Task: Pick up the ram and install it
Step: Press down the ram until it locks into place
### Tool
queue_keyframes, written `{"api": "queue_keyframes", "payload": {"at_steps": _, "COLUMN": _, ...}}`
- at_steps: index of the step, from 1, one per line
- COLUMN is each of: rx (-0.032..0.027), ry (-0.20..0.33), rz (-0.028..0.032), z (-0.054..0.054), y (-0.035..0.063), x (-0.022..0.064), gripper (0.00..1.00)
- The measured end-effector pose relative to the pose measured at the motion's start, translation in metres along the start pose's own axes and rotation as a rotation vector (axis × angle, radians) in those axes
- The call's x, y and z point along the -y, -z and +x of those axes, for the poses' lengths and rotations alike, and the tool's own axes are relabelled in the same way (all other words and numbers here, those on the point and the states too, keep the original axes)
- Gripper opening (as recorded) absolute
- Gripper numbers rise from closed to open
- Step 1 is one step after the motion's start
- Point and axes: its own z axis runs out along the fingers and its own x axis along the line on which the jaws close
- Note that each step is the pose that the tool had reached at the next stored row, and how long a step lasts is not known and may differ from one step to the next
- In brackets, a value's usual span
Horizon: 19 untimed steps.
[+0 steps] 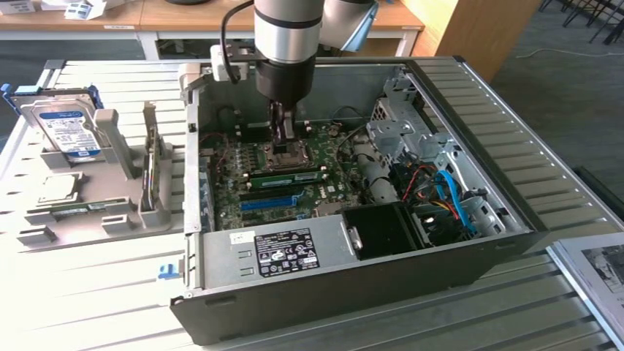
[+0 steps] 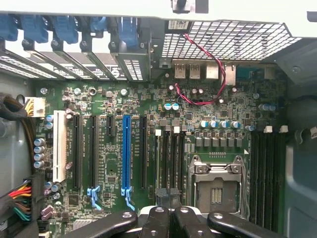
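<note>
One ram (image 1: 288, 175) stick is seen in the exterior view, near the centre of the frame, lying on the motherboard (image 1: 244, 212) inside the open computer case (image 1: 341, 300). Its long axis runs across the frame from left to right, slightly uphill toward the exterior view's right, parallel to the blue slot (image 1: 268, 201) below it and just beneath the CPU socket (image 1: 283, 155). It appears to be seated in a memory slot, though this cannot be confirmed from that angle.

In the exterior view the surroundings are given: a grey holder (image 1: 117, 197) at the left of the frame with a hard drive (image 1: 69, 128) standing in it, and the power supply (image 1: 283, 252) in the lower centre. In the wrist view the board is seen from straight above, with the blue slot (image 2: 126, 153), the CPU socket (image 2: 218, 181) and a group of dark memory slots (image 2: 171, 153) between them. The stick is not clearly made out among those slots.

The gripper (image 1: 283, 137) is held upright over the CPU socket, just above the ram in the frame. Its fingers are pressed together and nothing is seen pinched between them. In the wrist view the gripper (image 2: 167, 198) is seen with its dark tips at the end of the memory slots.
</note>
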Motion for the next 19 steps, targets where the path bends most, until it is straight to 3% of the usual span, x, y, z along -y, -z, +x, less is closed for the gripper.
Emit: {"api": "queue_keyframes", "payload": {"at_steps": 19, "rx": -0.0001, "ry": 0.000, "rz": 0.0000, "z": -0.0007, "y": 0.0062, "x": 0.0000, "gripper": 0.10}}
